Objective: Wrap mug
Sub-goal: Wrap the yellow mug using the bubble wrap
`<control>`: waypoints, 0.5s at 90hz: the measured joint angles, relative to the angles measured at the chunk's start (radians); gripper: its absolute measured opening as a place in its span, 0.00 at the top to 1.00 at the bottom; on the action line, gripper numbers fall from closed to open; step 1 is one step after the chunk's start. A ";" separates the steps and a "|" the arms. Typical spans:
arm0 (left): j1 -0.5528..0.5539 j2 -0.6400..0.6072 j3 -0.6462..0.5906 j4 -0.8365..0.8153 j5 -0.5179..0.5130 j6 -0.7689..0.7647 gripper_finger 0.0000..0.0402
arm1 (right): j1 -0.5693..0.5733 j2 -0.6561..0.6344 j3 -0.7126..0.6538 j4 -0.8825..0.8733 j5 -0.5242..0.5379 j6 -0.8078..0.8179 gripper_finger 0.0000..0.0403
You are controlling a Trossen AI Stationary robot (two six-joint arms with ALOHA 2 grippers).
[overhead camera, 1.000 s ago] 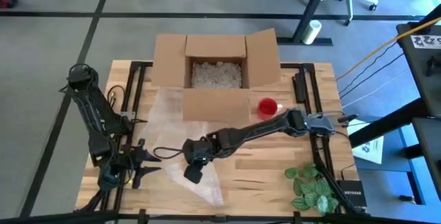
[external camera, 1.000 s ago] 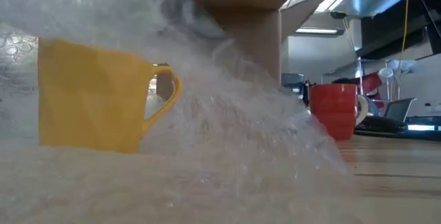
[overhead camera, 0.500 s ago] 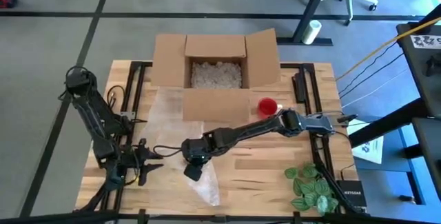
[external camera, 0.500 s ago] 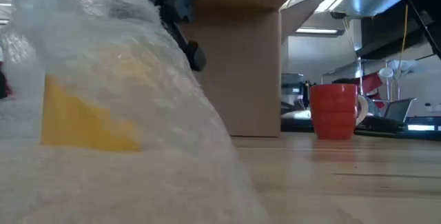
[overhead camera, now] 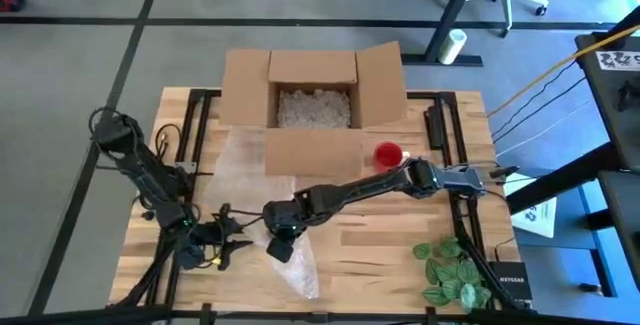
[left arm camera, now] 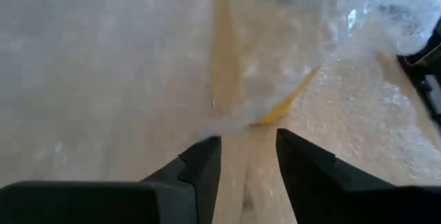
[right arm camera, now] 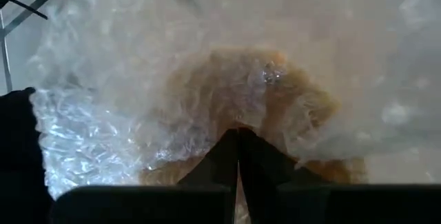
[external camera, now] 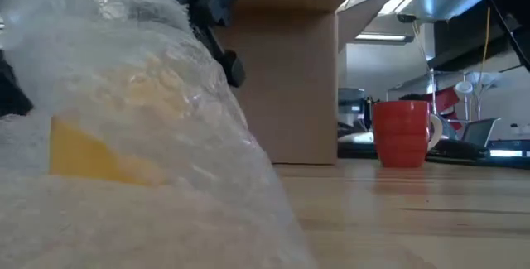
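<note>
From above, the bubble wrap (overhead camera: 262,205) lies spread across the wooden table (overhead camera: 380,240) in front of the open cardboard box (overhead camera: 314,90). The right claw (overhead camera: 283,227) sits on the sheet near its middle, and the left claw (overhead camera: 222,240) is at the sheet's near-left edge. The yellow mug itself is hidden from this height; a red mug (overhead camera: 388,154) stands apart by the box.

At table level, the yellow mug (external camera: 87,149) shows through the film, upright as far as I can tell, with the wrap draped over its top and side.

Past the left claw (left arm camera: 247,148), its fingers stand apart, released, holding nothing, just short of the film's edge where a yellow streak shows.

The right claw (right arm camera: 238,141) looks clenched, fingertips pressed together on a fold of wrap right over the mug.

I'd judge the wrap light, limp and slippery, likely to spring back unless pinched at a bunched edge. The mug is stiff, heavier and breakable, best steadied by its body through the film.
</note>
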 joint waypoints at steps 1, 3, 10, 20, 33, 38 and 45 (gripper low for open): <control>0.008 0.004 0.000 0.011 0.008 0.012 0.71 | 0.000 0.000 0.000 0.000 0.000 0.000 1.00; 0.022 0.014 0.000 0.035 0.026 0.036 0.72 | 0.000 0.000 0.000 0.000 0.000 0.000 1.00; 0.066 0.047 0.000 0.107 0.083 0.105 0.75 | 0.001 0.000 0.000 0.003 -0.006 0.000 1.00; 0.122 0.090 0.000 0.205 0.143 0.182 0.79 | 0.001 0.000 0.000 0.004 -0.031 0.000 1.00; 0.183 0.144 0.000 0.324 0.203 0.254 0.82 | 0.009 0.000 0.001 -0.018 -0.045 0.000 1.00; 0.205 0.164 0.000 0.375 0.226 0.283 0.83 | 0.015 -0.004 0.001 -0.041 -0.046 0.000 1.00; 0.237 0.190 0.002 0.448 0.252 0.318 0.84 | 0.023 -0.018 0.001 -0.100 -0.040 0.000 1.00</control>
